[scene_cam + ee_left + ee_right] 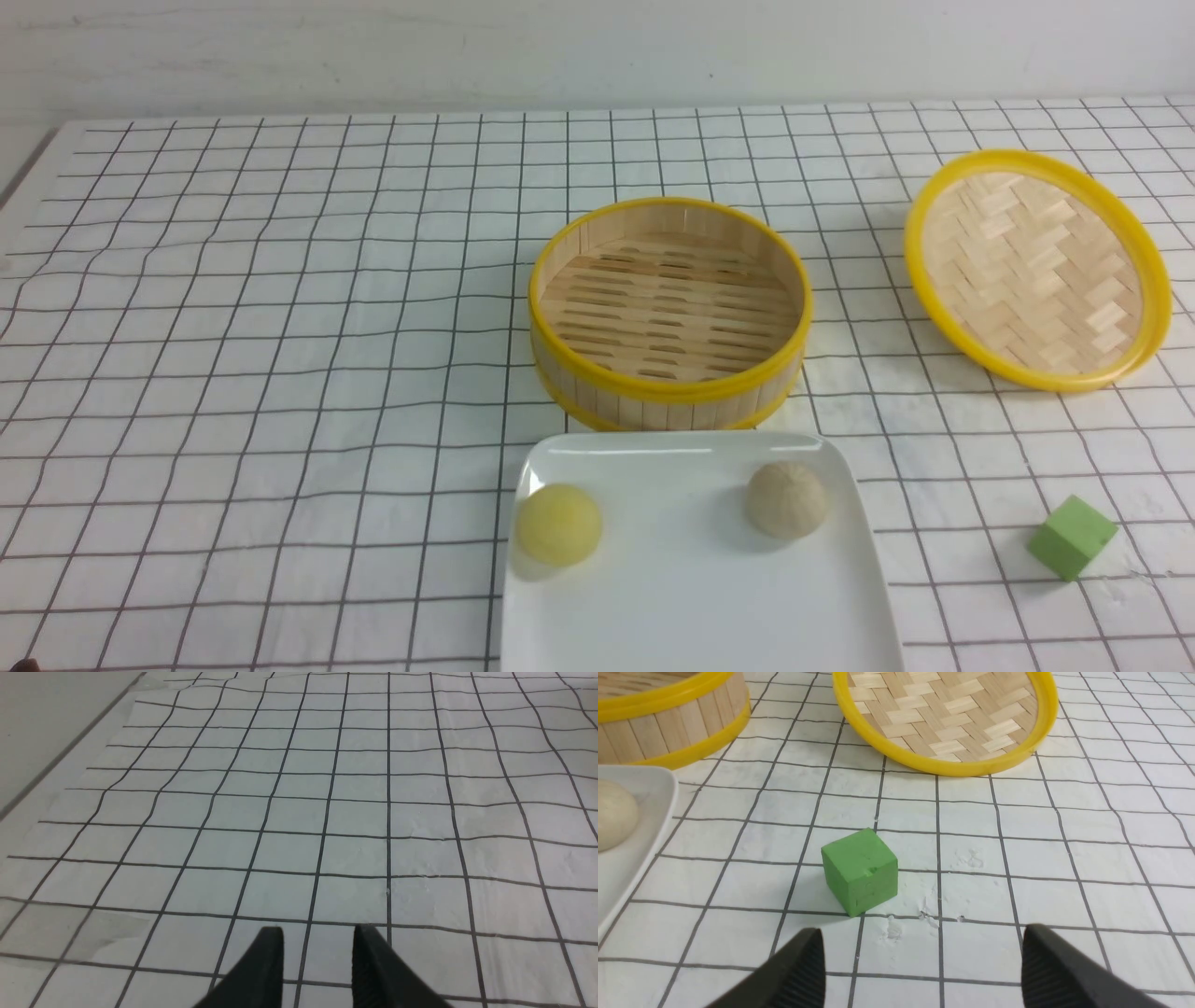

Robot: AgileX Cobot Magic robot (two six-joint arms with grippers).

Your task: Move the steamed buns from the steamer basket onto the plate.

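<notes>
Right wrist view shows the right gripper (920,961) with its jaws spread wide and nothing between them, hovering low over the gridded cloth (1064,835) just short of the green cube (860,871), which plays no part here. Left wrist view shows the left gripper (317,956) with a moderate gap between its fingers, also empty, above bare cloth well away from everything. Outward from there, the steamer basket (668,308) stands with its slatted floor clear, and both steamed buns lie on the plate (691,579) just in front of it: the pale yellow bun (558,525) near the plate's left edge, the beige-white bun (786,499) toward its right side. The woven lid (1036,271) rests tilted, off to the right. By my reading the moving is finished, so the step in hand is only to back away cleanly: keep both arms clear of the plate rim, leave the cube alone, and avoid nudging the yellow bun, which sits close enough to the edge to roll off.
</notes>
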